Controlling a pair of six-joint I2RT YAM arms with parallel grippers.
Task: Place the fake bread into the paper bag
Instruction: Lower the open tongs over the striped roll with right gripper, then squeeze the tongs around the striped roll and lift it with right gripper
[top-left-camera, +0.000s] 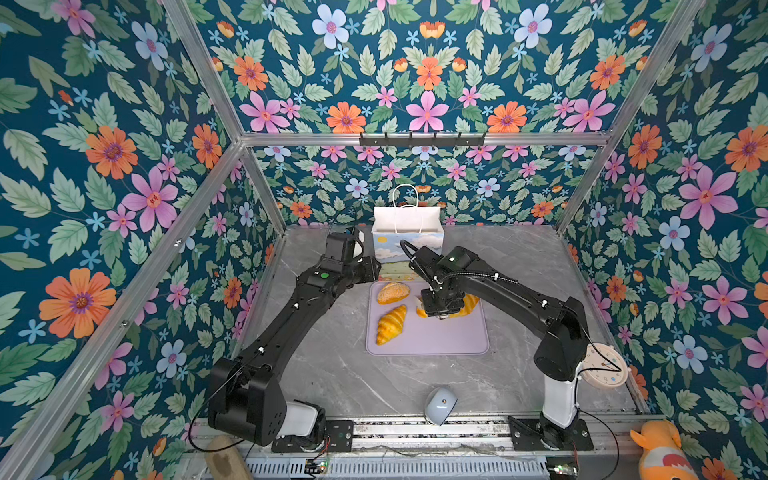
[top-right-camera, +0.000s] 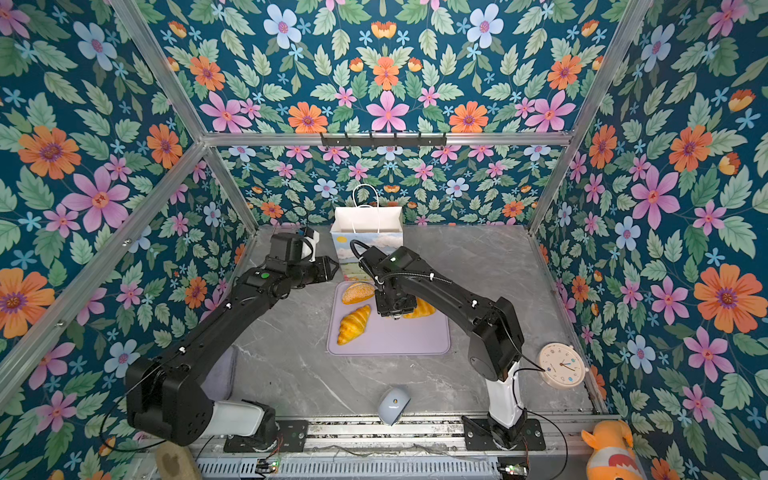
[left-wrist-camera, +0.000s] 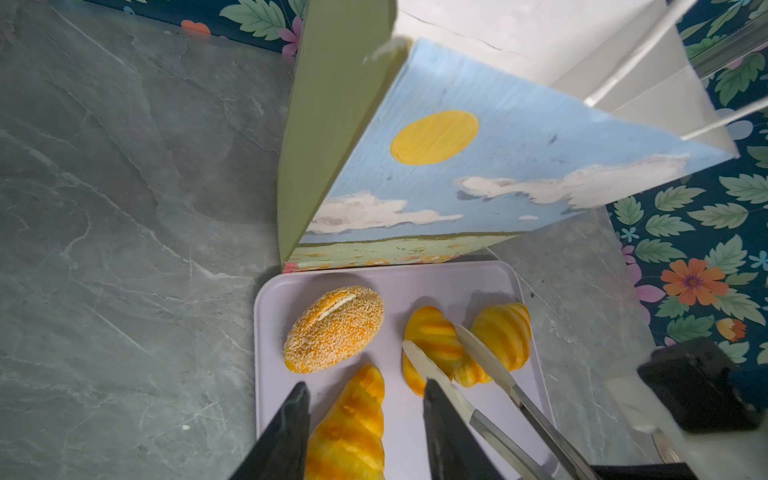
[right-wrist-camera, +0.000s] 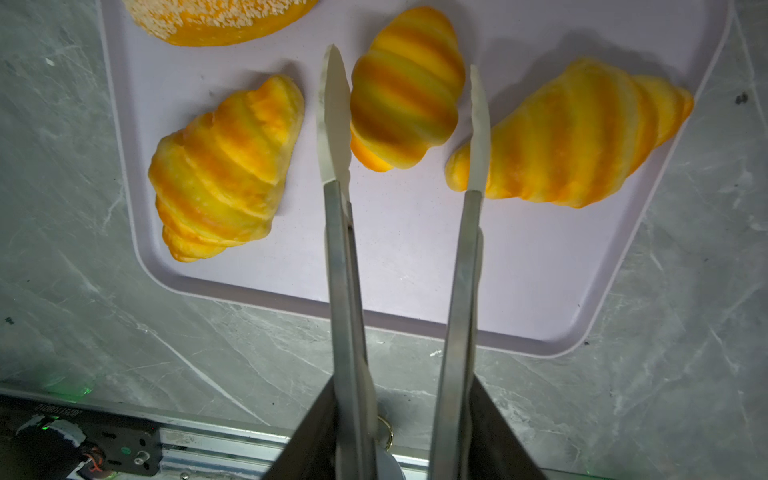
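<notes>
The right claw (right-wrist-camera: 403, 380) pinches tongs (right-wrist-camera: 336, 249), whose blades straddle a ridged roll (right-wrist-camera: 405, 91) on the lilac tray (right-wrist-camera: 415, 270). Two croissants (right-wrist-camera: 226, 170) (right-wrist-camera: 577, 133) flank it, and a seeded bun (left-wrist-camera: 332, 328) lies at the tray's far left corner. The left claw (left-wrist-camera: 366, 385) hovers spread and empty over the tray's left side. The paper bag (left-wrist-camera: 478, 174) stands upright on the desk (left-wrist-camera: 104, 208) just beyond the tray's far edge.

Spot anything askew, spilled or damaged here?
Nothing spilled or damaged; the paper bag stands upright. Only stray items: a computer mouse at the front edge of the table and a clock at its right edge.
</notes>
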